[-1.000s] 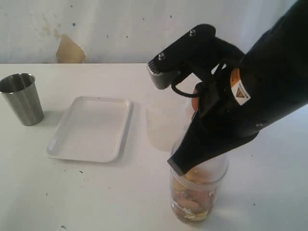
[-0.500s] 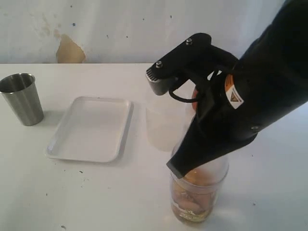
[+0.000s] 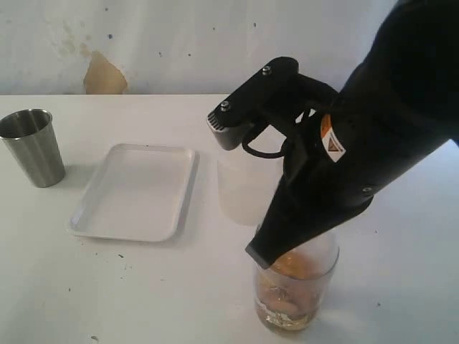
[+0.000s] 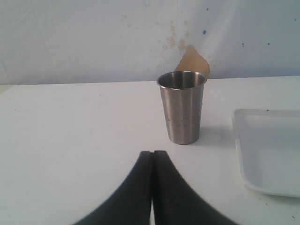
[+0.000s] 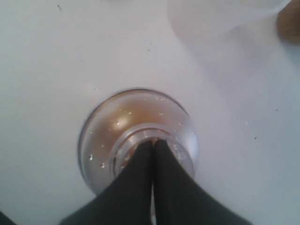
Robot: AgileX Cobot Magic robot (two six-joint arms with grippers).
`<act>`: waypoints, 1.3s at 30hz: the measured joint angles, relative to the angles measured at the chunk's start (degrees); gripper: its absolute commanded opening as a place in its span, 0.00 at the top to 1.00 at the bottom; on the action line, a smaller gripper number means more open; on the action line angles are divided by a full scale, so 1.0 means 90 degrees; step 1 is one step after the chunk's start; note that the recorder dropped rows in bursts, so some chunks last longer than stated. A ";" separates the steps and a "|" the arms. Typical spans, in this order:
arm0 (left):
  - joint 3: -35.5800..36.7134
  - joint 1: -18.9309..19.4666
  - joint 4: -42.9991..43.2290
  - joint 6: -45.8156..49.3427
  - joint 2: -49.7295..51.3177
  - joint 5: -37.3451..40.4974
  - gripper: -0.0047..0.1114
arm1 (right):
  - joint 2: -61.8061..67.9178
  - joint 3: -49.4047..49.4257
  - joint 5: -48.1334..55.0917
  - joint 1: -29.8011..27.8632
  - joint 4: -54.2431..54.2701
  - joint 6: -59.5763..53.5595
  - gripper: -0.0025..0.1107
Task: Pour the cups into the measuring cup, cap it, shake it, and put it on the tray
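Observation:
The clear measuring cup (image 3: 294, 297) stands at the table's front with brownish contents inside. Its clear domed top (image 5: 101, 136), speckled with droplets, sits on it. My right gripper (image 5: 153, 140) is shut, its tips right at the top's narrow neck with nothing between them. The steel tumbler (image 3: 32, 147) stands upright at the far left, also seen ahead of my left gripper (image 4: 153, 152), which is shut and empty above bare table. The white tray (image 3: 136, 190) lies between tumbler and measuring cup. A brown edge of the wooden cup (image 5: 288, 23) shows in the right wrist view.
A frosted plastic cup (image 3: 244, 186) stands just behind the measuring cup, right of the tray. The right arm's black body (image 3: 373, 129) fills the right of the exterior view and hides what is behind it. A wall closes the table's back.
The right arm has shifted slightly left and down in the exterior view, with its tips still over the measuring cup. The cup, tray and tumbler have not moved.

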 measured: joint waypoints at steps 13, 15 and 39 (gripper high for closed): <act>0.0000 0.0000 0.0000 0.0000 0.0000 0.0000 0.96 | -0.0409 -0.0452 0.0153 0.0000 0.0015 -0.0002 0.73; 0.0000 0.0000 0.0000 0.0000 0.0000 0.0000 0.96 | -0.0525 -0.0610 0.0153 0.0000 0.0015 -0.0014 0.73; 0.0000 0.0000 0.0000 0.0000 0.0000 0.0000 0.96 | -0.2790 0.0382 -0.2548 0.0000 0.0622 -0.0239 0.18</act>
